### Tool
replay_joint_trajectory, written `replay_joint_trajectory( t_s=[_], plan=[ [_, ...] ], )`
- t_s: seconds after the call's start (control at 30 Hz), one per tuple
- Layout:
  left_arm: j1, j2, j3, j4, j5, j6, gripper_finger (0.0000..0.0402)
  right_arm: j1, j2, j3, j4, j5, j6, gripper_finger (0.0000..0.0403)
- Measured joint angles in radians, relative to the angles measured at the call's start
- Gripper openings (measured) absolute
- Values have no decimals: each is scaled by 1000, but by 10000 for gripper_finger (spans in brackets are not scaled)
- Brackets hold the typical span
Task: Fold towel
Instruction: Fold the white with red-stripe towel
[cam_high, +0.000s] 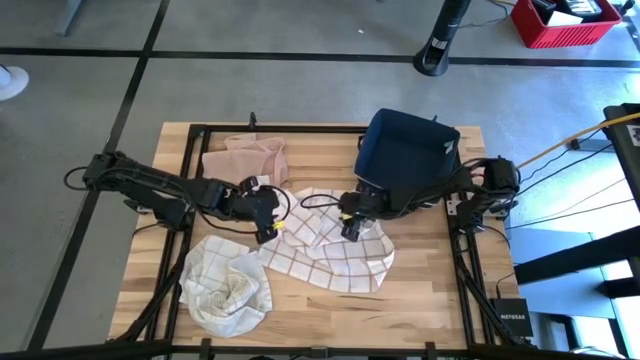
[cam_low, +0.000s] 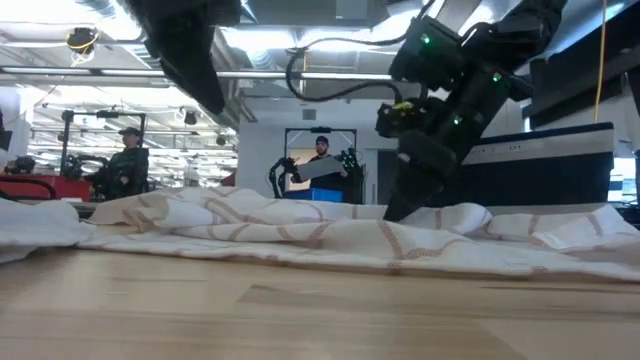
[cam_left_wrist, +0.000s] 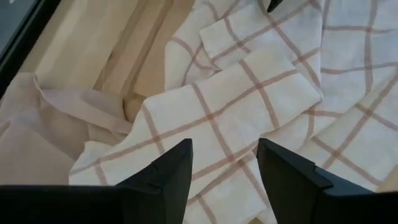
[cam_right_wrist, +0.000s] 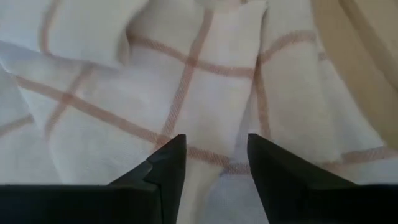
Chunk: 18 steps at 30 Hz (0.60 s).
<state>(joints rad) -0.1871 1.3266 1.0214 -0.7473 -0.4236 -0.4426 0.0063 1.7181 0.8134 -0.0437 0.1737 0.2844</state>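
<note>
Checked cotton towel (cam_high: 335, 250), white with thin reddish-brown lines, lies crumpled at the middle of the wooden surface (cam_high: 420, 290), its near portion spread flat and its far edge bunched into ridges.

Item, left gripper (cam_high: 270, 222): well above the towel's left edge, jaws spread with cloth showing between them and nothing pinched.

Item, right gripper (cam_high: 349, 226): low over the bunched ridge near the towel's far middle, jaws likewise spread and empty (the right wrist view shows a raised fold lying directly in the gap).

Item, other cloths: a pinkish cloth (cam_high: 247, 158) at the far left, touching the towel's edge, and a second crumpled checked cloth (cam_high: 228, 282) at the near left, just beside the towel. A dark blue bin (cam_high: 405, 155) stands behind the right arm.

Handling note, as a judgement: you appear to be setting up the grasp on two points of one edge. Bring each pair of jaws down onto a single layer at a true corner or hem, not a mid-cloth ridge, or the lift will drag doubled fabric. Keep your left jaws clear of the pinkish cloth. Close both firmly before lifting, then raise evenly so the towel hangs flat.
</note>
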Motion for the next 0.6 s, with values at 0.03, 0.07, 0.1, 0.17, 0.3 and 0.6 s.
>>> replay_joint_trajectory(
  t_s=[0.03,0.07,0.1,0.17,0.3,0.6],
  plan=[
    [0,0,0,11,0,3,172,0,14,0,6,0,0,165],
    [0,0,0,16,0,5,172,0,29,0,8,0,0,161],
    [0,0,0,13,0,6,173,0,43,0,17,2,-1,157],
    [0,0,0,16,0,7,172,0,57,4,36,3,-22,146],
    [0,0,0,26,2,37,172,17,49,23,11,2,-77,98],
    [-1,14,0,111,1,94,173,114,4,100,8,19,-164,16]
  ],
)
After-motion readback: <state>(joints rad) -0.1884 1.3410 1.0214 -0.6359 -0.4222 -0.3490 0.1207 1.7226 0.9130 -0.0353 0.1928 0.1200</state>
